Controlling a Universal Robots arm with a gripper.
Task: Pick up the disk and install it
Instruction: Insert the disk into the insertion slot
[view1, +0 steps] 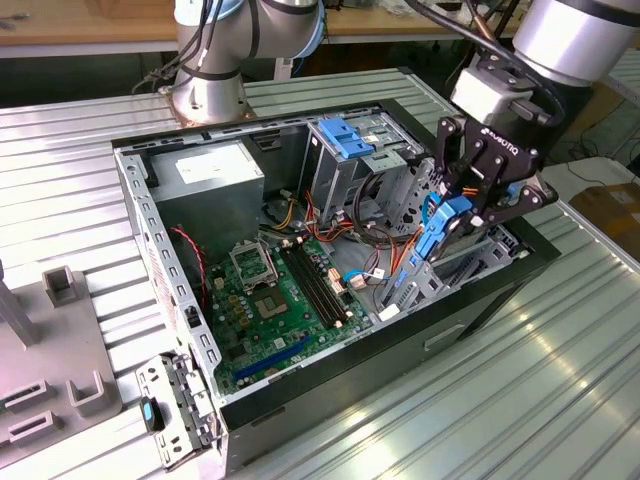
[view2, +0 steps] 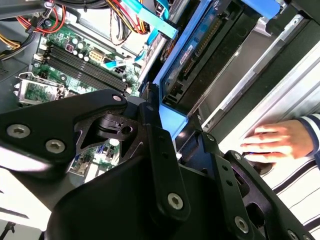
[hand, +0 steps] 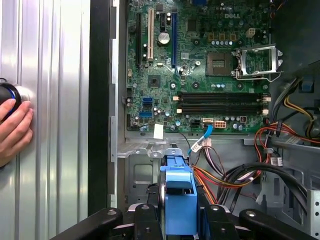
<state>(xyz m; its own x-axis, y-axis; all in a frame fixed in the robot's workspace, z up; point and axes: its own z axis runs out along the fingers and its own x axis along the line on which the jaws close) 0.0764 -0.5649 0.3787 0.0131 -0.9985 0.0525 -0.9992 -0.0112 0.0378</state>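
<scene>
**Tool clamped on the disk, over the right side of the open case**

Your tool (view1: 462, 212) has its black, angular metal fingers (hand: 214, 222) closed in on the two flat faces of the disk (view1: 443, 232). The gap between them is no wider than the disk itself, and the disk is held. It stands on edge, tilted. In the first wrist view its bright blue plastic rail shows smooth and glossy between the fingers, and in the second wrist view its dark flat body runs away from the tool.

The disk hangs over the part of the computer case (view1: 470, 320) towards the exterior view's right, just beside the perforated grey sheet-metal drive bay (view1: 400, 190). You cannot tell whether it touches the bay. A larger blue plastic bracket (view1: 345, 138) lies on top of the bay, farther back.

Left of the bay, a tangle of red, orange and yellow wires (view1: 350, 240) runs down to the green motherboard (view1: 270, 310), with its long black memory slots and square silver socket frame. A boxy grey power supply (view1: 205, 180) fills the far left corner.

The case lies open on a ribbed, silvery metal bench (view1: 540, 400). A person's hand (view2: 272, 142) is curled over a round black object on those ribs beside the case, with a striped sleeve (view2: 309, 125) behind it.
</scene>
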